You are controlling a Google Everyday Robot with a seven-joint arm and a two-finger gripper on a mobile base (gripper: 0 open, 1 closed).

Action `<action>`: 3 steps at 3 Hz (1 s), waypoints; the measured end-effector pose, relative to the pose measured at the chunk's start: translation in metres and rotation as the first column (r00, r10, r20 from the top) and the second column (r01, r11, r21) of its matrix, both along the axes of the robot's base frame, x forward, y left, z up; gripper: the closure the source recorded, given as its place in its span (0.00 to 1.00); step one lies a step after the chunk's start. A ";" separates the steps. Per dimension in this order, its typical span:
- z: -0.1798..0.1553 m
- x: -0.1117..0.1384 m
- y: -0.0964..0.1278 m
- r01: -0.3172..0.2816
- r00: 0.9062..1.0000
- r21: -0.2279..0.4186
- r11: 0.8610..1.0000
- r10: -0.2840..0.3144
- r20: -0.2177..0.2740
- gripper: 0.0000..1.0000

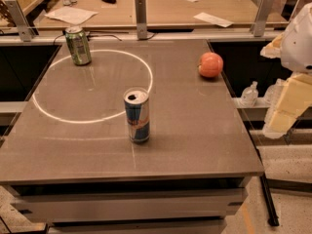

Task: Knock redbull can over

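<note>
- The redbull can is standing upright on the counter, at about 6 o'clock from the counter's middle, with its opened silver top facing up.
- A pale ring is showing on the counter top; the redbull can is sitting just at the ring's 5 o'clock edge.
- A green can is standing upright at 11 o'clock, on the far rim of the ring, well apart from the redbull can.
- An orange round fruit is lying at 2 o'clock, near the counter's right edge.
- The gripper is hanging off the counter's right side at 3 o'clock, touching nothing and well apart from the redbull can; its jaws are open.
- Sheets of paper are lying on a desk beyond the counter at 12 o'clock.
</note>
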State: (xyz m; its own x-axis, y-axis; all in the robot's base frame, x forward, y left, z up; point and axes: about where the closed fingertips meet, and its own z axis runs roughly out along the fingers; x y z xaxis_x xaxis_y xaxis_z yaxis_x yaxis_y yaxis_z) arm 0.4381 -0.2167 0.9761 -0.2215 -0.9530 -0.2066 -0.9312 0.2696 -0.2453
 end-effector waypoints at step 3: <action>-0.009 -0.001 -0.012 0.131 0.991 0.252 0.959 -0.117 -0.068 0.00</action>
State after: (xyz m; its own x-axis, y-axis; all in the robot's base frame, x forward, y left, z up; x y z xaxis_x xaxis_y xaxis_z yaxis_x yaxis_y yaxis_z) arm 0.4375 -0.2285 0.9676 -0.3516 -0.8345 -0.4243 -0.8960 0.4313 -0.1056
